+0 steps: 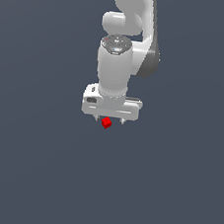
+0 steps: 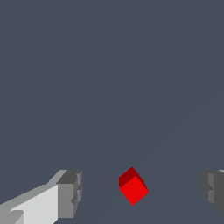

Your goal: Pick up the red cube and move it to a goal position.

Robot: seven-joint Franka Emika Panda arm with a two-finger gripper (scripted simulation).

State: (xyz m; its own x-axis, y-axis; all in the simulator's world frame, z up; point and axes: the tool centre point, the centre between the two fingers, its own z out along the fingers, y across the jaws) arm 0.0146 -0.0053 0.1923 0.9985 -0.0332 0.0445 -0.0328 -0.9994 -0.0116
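The red cube (image 1: 106, 123) is a tiny bright red block just below the white gripper (image 1: 110, 120) in the exterior view. In the wrist view the red cube (image 2: 133, 187) lies between the two grey fingertips (image 2: 70, 194), with wide gaps on both sides. The gripper (image 2: 142, 192) is open and its pads do not touch the cube. The cube sits turned at an angle to the fingers. The white arm rises straight up above the hand in the exterior view.
A plain dark grey surface (image 1: 36, 174) fills both views around the arm. No other objects or edges show.
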